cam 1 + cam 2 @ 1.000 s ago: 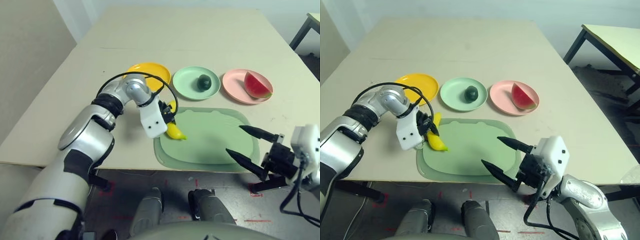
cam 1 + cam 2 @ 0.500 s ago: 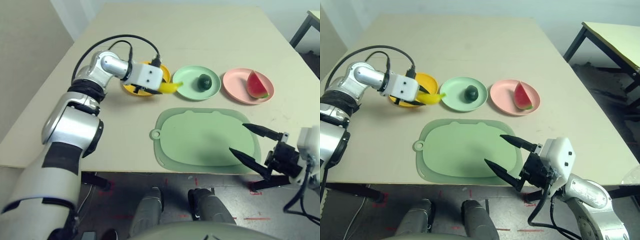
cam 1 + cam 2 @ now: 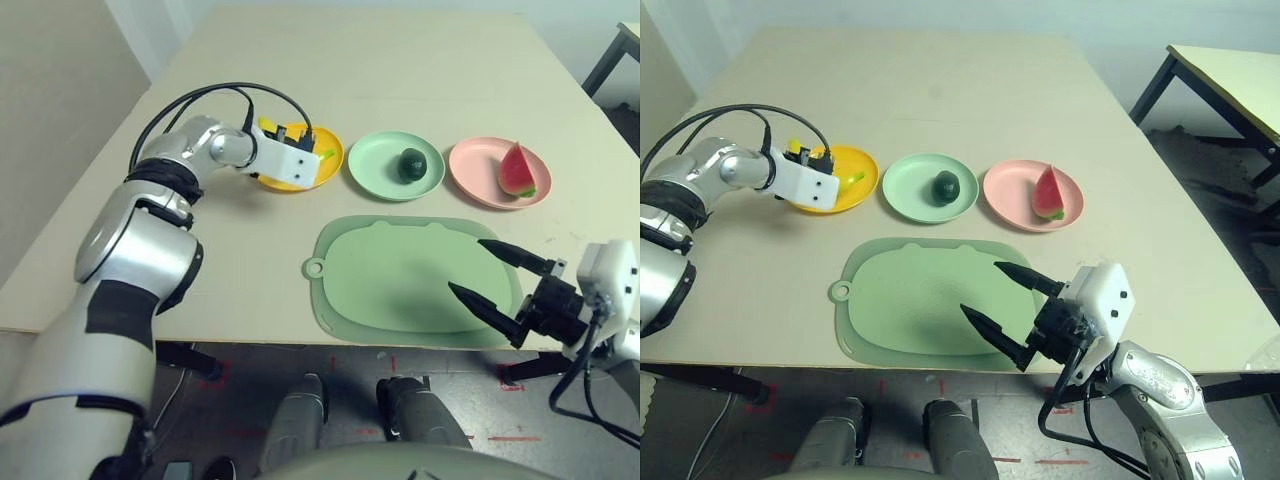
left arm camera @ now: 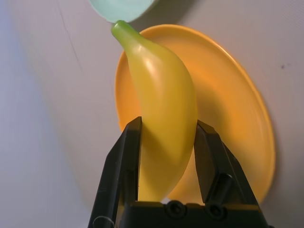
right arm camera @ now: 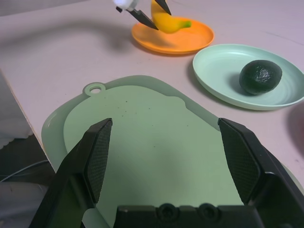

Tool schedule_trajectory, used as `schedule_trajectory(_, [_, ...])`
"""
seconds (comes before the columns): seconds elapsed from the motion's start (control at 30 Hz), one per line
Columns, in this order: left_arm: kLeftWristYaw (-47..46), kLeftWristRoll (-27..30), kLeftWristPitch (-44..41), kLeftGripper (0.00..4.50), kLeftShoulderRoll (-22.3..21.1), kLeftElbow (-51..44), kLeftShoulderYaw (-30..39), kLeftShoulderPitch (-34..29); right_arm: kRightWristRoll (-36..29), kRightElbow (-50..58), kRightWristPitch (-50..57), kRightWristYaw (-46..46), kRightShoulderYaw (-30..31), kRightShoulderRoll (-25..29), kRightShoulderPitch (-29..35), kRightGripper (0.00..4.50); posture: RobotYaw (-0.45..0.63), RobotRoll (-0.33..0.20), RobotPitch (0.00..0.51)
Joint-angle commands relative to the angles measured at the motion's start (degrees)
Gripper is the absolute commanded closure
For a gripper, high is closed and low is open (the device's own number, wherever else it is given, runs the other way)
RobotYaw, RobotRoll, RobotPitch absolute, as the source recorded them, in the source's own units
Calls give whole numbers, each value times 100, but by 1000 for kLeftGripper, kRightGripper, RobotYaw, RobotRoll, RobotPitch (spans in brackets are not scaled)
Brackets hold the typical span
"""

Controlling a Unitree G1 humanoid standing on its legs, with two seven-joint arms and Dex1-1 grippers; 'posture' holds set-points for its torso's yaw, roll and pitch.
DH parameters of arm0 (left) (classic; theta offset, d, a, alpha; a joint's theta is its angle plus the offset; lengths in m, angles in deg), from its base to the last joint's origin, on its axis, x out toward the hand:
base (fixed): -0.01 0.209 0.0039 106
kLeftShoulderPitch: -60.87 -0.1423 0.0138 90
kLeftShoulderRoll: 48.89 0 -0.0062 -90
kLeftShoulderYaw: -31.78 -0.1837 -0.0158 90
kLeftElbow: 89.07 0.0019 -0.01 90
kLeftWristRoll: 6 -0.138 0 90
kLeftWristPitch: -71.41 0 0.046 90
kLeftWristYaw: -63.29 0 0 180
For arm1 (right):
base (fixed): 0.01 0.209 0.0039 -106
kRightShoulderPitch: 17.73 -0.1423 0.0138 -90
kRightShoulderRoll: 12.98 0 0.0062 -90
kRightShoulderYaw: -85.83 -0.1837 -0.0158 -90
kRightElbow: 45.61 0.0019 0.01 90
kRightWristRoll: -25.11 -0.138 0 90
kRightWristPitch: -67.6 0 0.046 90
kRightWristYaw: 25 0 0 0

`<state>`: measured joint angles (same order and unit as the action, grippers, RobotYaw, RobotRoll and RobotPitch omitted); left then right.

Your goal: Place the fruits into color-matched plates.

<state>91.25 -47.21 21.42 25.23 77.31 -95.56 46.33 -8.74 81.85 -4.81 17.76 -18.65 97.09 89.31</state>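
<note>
Two black fingers of the left gripper [image 4: 164,137] pinch the banana [image 4: 164,118] at its thick middle, just above the yellow-orange plate [image 4: 237,123]. It looks a light, stiff plastic toy with a glossy, possibly slippery skin, so that mid-body hold seems soundest. A second ago it hung by the light green mat [image 3: 410,275]; now it is over its plate. Right gripper [image 3: 487,279] waits, spread wide, above the mat.

No readable text, labels, brands, numbers or signs anywhere.
</note>
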Motion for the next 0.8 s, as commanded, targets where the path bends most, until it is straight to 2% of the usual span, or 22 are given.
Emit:
schedule_trajectory(0.03, [-166,-195,-123,1809,15,117,-56,0,-9,32,64,-33,5,9,69,0,-187,0,134])
schedule_trajectory(0.2, [-188,-228,-76,108,-82,123,10,-26,-53,6,114,-68,-22,9,75,0,-178,0,135])
schedule_trajectory(0.4, [-175,-192,-19,46,-208,104,84,-4,-55,-61,108,-11,-19,31,48,0,-165,0,134])
schedule_trajectory(0.57, [119,185,144,46,-351,60,444,-101,-15,-103,103,-46,8,4,36,0,-157,0,129])
schedule_trajectory(0.63, [377,531,233,46,-429,19,765,-198,-6,-104,131,-153,39,-60,1,0,-151,0,127])
schedule_trajectory(0.8, [1569,2120,-23,46,-489,-181,2162,-684,452,-290,-53,-510,78,-251,-52,0,-132,0,122])
